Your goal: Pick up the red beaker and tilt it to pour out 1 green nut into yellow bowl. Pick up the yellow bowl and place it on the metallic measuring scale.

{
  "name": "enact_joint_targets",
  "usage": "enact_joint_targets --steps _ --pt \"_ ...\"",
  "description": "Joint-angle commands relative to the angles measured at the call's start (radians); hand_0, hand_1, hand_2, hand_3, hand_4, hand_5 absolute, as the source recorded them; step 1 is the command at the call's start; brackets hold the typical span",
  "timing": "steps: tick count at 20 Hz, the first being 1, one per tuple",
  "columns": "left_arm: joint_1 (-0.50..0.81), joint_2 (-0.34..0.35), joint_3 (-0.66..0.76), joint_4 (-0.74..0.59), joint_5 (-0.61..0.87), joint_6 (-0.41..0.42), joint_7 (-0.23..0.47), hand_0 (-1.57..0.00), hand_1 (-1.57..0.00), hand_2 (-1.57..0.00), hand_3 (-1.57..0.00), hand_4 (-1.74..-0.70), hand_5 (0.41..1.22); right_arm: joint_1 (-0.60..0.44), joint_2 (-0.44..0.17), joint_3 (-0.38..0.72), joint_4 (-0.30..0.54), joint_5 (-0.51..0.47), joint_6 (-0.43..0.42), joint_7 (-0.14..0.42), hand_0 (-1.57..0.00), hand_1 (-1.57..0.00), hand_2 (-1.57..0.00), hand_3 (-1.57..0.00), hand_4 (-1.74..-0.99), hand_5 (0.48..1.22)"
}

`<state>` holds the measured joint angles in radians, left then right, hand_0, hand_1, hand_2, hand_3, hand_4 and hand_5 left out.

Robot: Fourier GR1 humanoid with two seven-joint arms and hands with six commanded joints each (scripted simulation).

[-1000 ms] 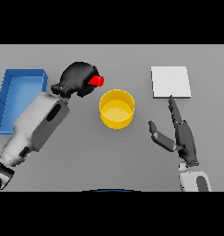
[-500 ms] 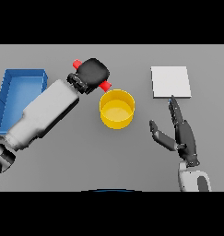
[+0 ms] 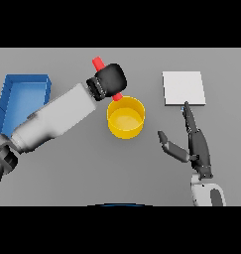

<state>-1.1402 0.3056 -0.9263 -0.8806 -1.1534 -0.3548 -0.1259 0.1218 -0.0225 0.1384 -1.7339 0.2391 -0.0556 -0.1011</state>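
Blue tray point(image 3: 23, 94) sits at your far left | left hand point(image 3: 110, 80) is curled round the red beaker point(image 3: 98, 63), which is tilted, its lower end at the rim of the yellow bowl point(image 3: 126, 117) | grey table point(image 3: 92, 168) carries the bowl | right hand point(image 3: 194, 144) hovers open, fingers straight | white scale point(image 3: 184, 88) lies beyond it.

Left hand point(image 3: 110, 79): we see it farther right than a second ago, now just above the back rim of the yellow bowl point(image 3: 126, 117).
Red beaker point(image 3: 106, 77): we see it tipped more steeply, one red end above the fist, the other at the bowl's rim.
Left forearm: it reaches farther across the table.
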Motion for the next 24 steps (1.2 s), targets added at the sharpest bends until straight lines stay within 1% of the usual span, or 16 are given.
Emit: enact_joint_targets --steps 1,3,4,6,7,12,13,14,15,17,18,19,20,22,23,24 --pt "-0.017 -0.006 -0.016 0.011 -0.015 -0.009 -0.007 -1.57 -1.57 -1.57 -1.55 -1.74 1.221 0.002 -0.002 -0.002 0.001 -0.005 0.004 0.004 0.0 0.0 0.0 0.0 -1.152 0.567" --pt "-0.035 0.002 -0.053 0.018 -0.051 0.002 -0.036 -1.57 -1.57 -1.57 -1.56 -1.74 1.221 -0.011 -0.004 -0.014 -0.001 -0.022 0.008 0.016 0.0 0.0 0.0 0.0 -1.147 0.566" --pt "-0.041 -0.003 -0.075 0.036 -0.071 0.011 -0.045 -1.57 -1.57 -1.57 -1.56 -1.74 1.221 -0.002 -0.003 -0.01 0.004 -0.021 0.01 0.007 0.0 0.0 0.0 0.0 -1.135 0.567" --pt "-0.056 -0.012 -0.111 0.042 -0.109 0.018 -0.046 -1.57 -1.57 -1.57 -1.56 -1.74 1.221 -0.001 0.005 -0.001 0.002 -0.007 0.002 0.02 0.0 0.0 0.0 0.0 -1.129 0.566" --pt "-0.065 -0.012 -0.123 0.053 -0.122 0.037 -0.064 -1.57 -1.57 -1.57 -1.57 -1.73 1.221 0.0 0.0 0.001 0.003 0.001 0.003 0.007 0.0 0.0 0.0 0.0 -1.132 0.573" --pt "-0.123 -0.039 -0.186 0.061 -0.198 0.033 -0.063 -1.57 -1.57 -1.57 -1.57 -1.73 1.221 0.0 0.002 -0.01 0.01 -0.017 0.003 0.002 0.0 0.0 0.0 0.0 -1.13 0.577" --pt "-0.146 -0.031 -0.2 0.057 -0.214 0.038 -0.085 -1.57 -1.57 -1.57 -1.57 -1.73 1.221 0.012 -0.002 -0.004 -0.002 -0.007 0.002 -0.016 0.0 0.0 0.0 0.0 -1.128 0.575" --pt "-0.175 -0.035 -0.209 0.068 -0.229 0.045 -0.096 -1.57 -1.57 -1.57 -1.57 -1.73 1.221 0.013 -0.003 -0.006 -0.012 -0.008 0.001 -0.014 0.0 0.0 0.0 0.0 -1.133 0.575" --pt "-0.196 -0.026 -0.21 0.054 -0.229 0.029 -0.119 -1.57 -1.57 -1.57 -1.57 -1.73 1.221 0.006 0.0 -0.005 -0.013 -0.005 -0.004 0.003 0.0 0.0 0.0 0.0 -1.138 0.572" --pt "-0.291 -0.007 -0.205 0.1 -0.253 0.049 -0.147 -1.57 -1.57 -1.57 -1.57 -1.73 1.221 0.001 0.013 0.001 -0.008 -0.004 -0.007 0.022 0.0 0.0 0.0 0.0 -1.138 0.565" --pt "-0.336 0.003 -0.184 0.124 -0.25 0.066 -0.157 -1.57 -1.57 -1.57 -1.57 -1.73 1.221 0.003 0.01 0.004 -0.012 0.009 -0.013 0.01 0.0 0.0 0.0 0.0 -1.135 0.563" --pt "-0.367 0.014 -0.15 0.145 -0.23 0.055 -0.161 -1.57 -1.57 -1.57 -1.57 -1.73 1.221 0.008 0.005 0.003 -0.004 0.01 -0.011 -0.004 0.0 0.0 0.0 0.0 -1.133 0.557" --pt "-0.39 0.028 -0.119 0.175 -0.218 0.074 -0.157 -1.57 -1.57 -1.57 -1.57 -1.72 1.221 0.005 0.009 0.006 -0.008 0.007 -0.009 -0.002 0.0 0.0 0.0 0.0 -1.13 0.554" --pt "-0.435 0.052 -0.046 0.239 -0.19 0.106 -0.121 -1.57 -1.57 -1.57 -1.57 -1.72 1.221 -0.005 0.009 0.006 -0.002 -0.003 0.002 -0.007 0.0 0.0 0.0 0.0 -1.128 0.554" --pt "-0.469 0.073 0.005 0.274 -0.16 0.095 -0.116 -1.57 -1.57 -1.57 -1.57 -1.72 1.221 -0.01 0.004 0.006 0.001 -0.002 0.004 -0.001 0.0 0.0 0.0 0.0 -1.117 0.554" --pt "-0.49 0.082 0.063 0.314 -0.124 0.076 -0.083 -1.57 -1.57 -1.57 -1.57 -1.73 1.221 -0.02 0.008 0.003 0.008 -0.024 0.017 -0.007 0.0 0.0 0.0 0.0 -1.105 0.559"
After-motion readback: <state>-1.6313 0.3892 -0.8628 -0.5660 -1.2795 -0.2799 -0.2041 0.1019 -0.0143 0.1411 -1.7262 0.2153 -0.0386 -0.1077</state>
